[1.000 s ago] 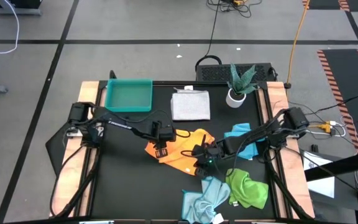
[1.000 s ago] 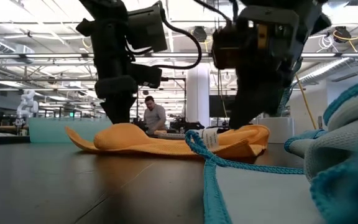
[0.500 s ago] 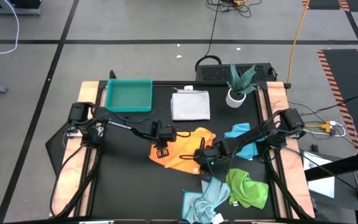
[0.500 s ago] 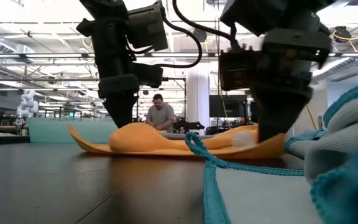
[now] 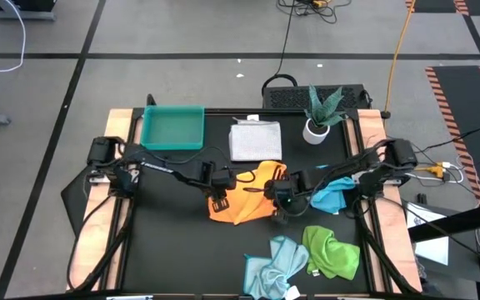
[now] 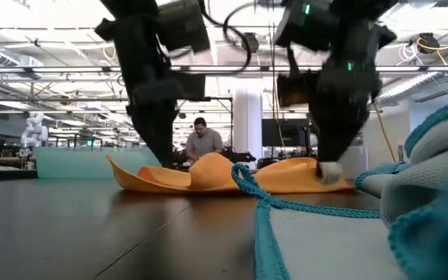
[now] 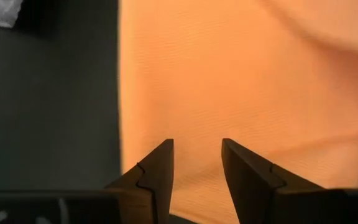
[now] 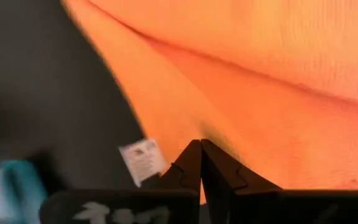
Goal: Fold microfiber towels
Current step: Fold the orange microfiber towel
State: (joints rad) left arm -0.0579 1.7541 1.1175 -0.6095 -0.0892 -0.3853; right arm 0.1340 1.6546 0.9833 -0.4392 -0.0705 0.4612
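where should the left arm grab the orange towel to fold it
Probably at the towel's left edge. The orange towel lies bunched up on the table with that edge straight and clear, as the left wrist view shows. The left gripper hangs just above it, fingers parted, so come straight down and pinch the border. The right gripper is shut on the opposite side, near the tag.

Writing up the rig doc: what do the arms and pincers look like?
Both arms are dark, near-black jointed links with black cables looped alongside. The left arm carries small white lettering on its forearm link. The left pincer and right pincer each have two dark, wedge-shaped tapering fingers with a stepped notch on the outer edge. A green light glows on the right arm's wrist.
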